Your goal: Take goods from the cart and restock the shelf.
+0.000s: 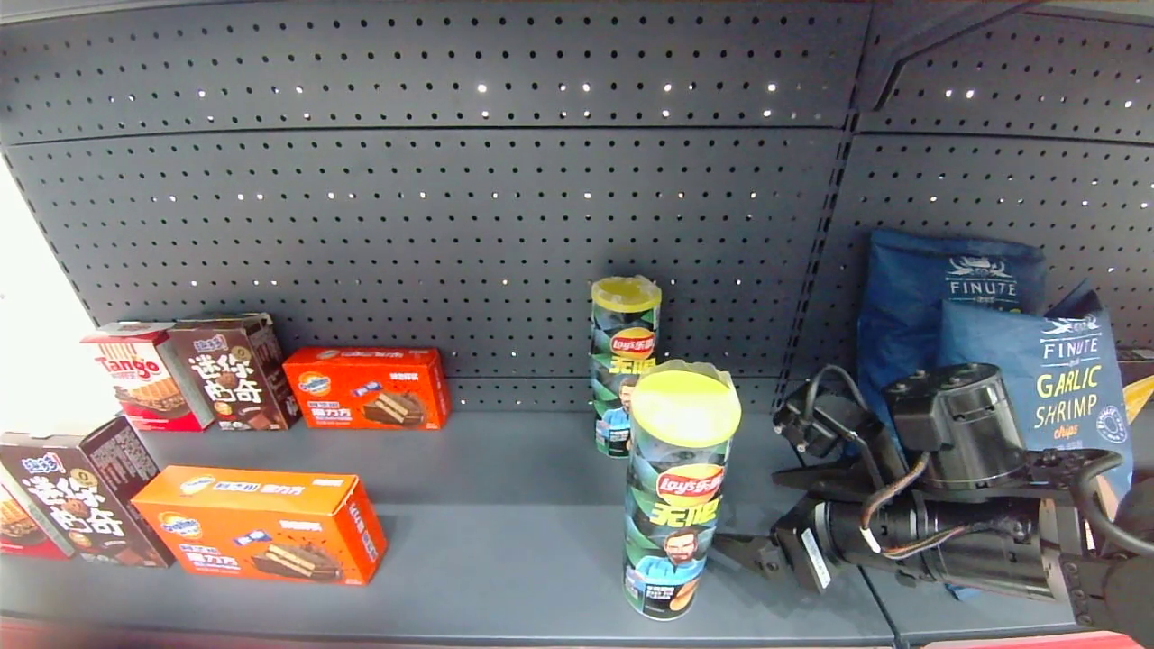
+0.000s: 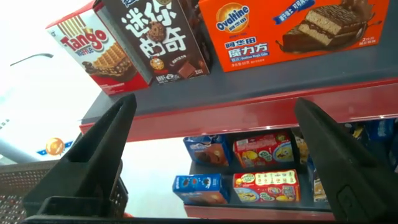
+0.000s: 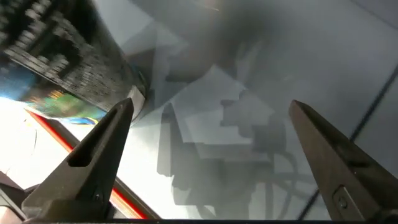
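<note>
Head view. Grey shelf (image 1: 505, 505) with perforated back panel (image 1: 433, 234). Front canister (image 1: 678, 491) of chips, yellow-lidded, upright near the shelf's front edge, right of centre. Rear canister (image 1: 624, 361), same kind, upright close to the back panel, apart from the first. Left end, back row: red wafer box (image 1: 144, 374), dark biscuit box (image 1: 233, 371) touching it, rear orange box (image 1: 368, 388) just beside. Left end, front row: second dark box (image 1: 77, 491), with front orange box (image 1: 261, 523) against it. Right end: blue chip bags (image 1: 947, 306), two, leaning at the back panel, smaller before larger. Right gripper (image 1: 753, 518) low over the shelf, just beside the front canister on its right, pointed toward it, spread wide, nothing held; contact with the canister not discernible.

Left wrist view. Left gripper (image 2: 214, 118) spread wide, nothing between its fingers (image 2: 93, 162). Beyond it: red front lip (image 2: 249, 102) of the shelf, and a row of three boxes (image 2: 161, 37) (red wafer, dark, orange) on the deck behind the lip. Lower shelf stocked with blue and red packets (image 2: 258, 168). Dark mesh basket wall (image 2: 18, 186) near one finger.

Right wrist view. Both fingers of the right gripper far apart over bare grey deck, gap unoccupied. Base of the front canister just outside one finger, not between the two. Red lip of the shelf close by.
</note>
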Controlling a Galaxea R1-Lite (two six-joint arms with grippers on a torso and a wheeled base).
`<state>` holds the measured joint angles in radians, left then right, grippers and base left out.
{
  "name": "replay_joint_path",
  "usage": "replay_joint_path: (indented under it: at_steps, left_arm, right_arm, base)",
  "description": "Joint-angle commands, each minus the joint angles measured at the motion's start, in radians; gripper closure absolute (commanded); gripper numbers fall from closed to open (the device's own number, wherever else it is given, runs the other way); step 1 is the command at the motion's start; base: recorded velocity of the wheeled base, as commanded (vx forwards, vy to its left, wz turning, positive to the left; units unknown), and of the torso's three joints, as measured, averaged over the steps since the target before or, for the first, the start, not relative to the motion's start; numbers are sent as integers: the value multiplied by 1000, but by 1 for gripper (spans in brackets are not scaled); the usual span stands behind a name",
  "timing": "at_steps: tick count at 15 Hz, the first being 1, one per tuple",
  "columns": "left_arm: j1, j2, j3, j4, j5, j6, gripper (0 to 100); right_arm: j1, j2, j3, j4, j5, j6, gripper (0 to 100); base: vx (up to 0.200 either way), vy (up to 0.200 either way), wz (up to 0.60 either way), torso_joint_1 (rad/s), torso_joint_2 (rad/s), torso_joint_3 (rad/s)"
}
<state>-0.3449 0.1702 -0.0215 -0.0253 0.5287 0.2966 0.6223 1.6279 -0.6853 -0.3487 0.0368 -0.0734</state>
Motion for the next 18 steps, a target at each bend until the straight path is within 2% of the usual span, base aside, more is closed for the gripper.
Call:
replay_joint_path:
  at_steps: [1, 18]
  left_arm:
    - [0, 5, 2, -1, 0, -1, 0]
    - [-6, 5, 0, -1, -1, -1, 0]
  right_arm:
    - [8, 21, -13, -1, 0, 0, 0]
    - [43, 44, -31, -15, 0, 0, 0]
  base:
    - [0, 0, 0, 0, 0, 0]
    - [0, 0, 0, 0, 0, 0]
